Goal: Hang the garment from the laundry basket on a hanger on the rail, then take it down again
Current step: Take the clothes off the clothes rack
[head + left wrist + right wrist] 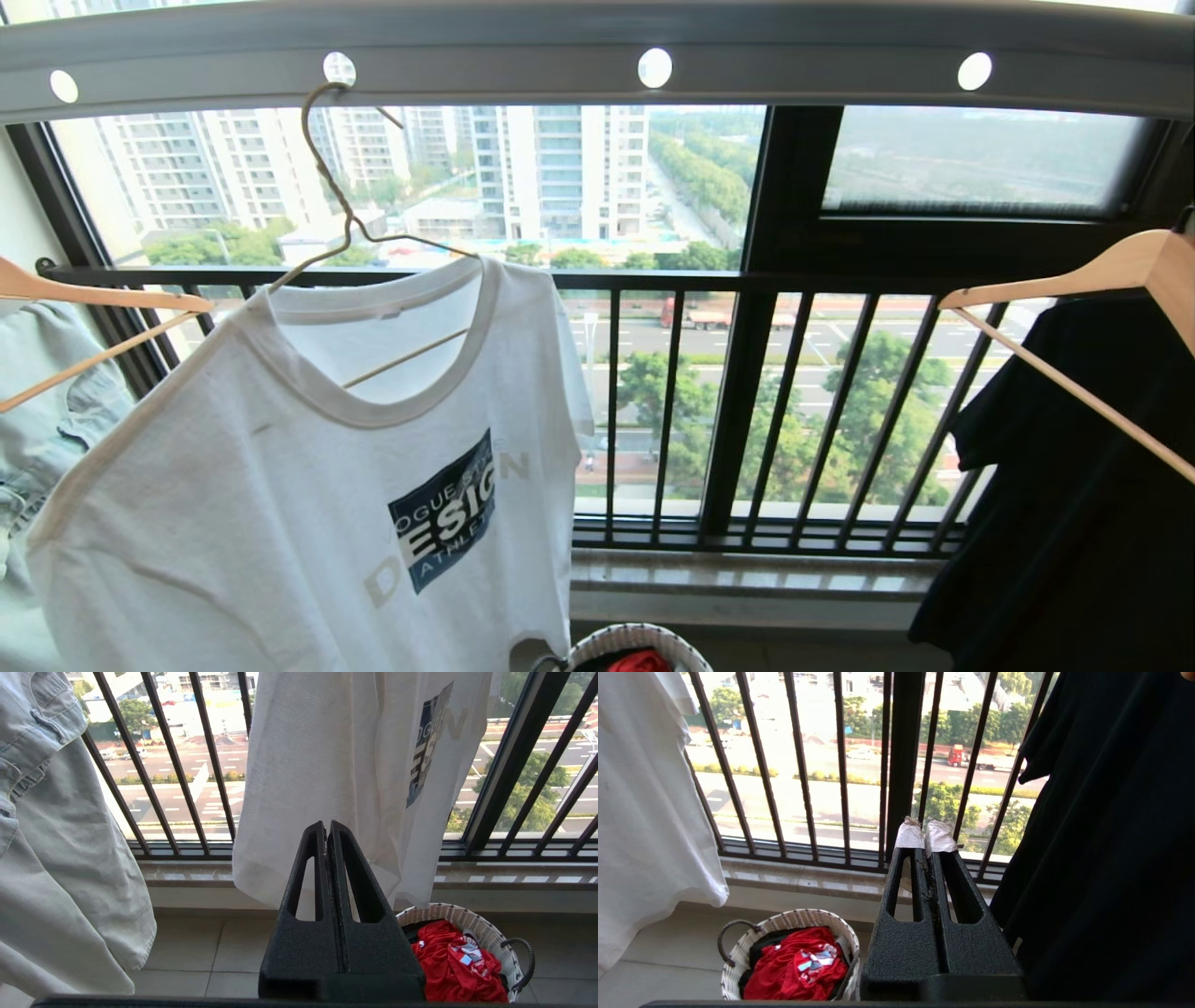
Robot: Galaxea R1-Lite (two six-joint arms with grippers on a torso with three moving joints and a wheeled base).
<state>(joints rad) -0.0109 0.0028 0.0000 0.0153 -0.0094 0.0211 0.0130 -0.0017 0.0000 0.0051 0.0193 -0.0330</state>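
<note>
The garment (336, 765) is hung on the hanger (322, 168) from the rail (597, 47), ahead of the left end effector (326, 828). Both end effectors, the right end effector (924, 835) included, are closed together and nothing is held; the laundry basket (738, 961) is seen below them.

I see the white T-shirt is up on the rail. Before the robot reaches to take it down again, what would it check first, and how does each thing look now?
1. White T-shirt hangs on the wire hanger: ok.
2. Hanger hook sits in a hole of the rail: ok.
3. Left gripper fingers shut and empty: ok, but must open before grasping.
4. Right gripper fingers shut and empty: ok, same.
5. Laundry basket below has room: cannot tell; a red cloth lies in it.
6. Neighbouring wooden hangers hang apart from the T-shirt: ok.
</note>
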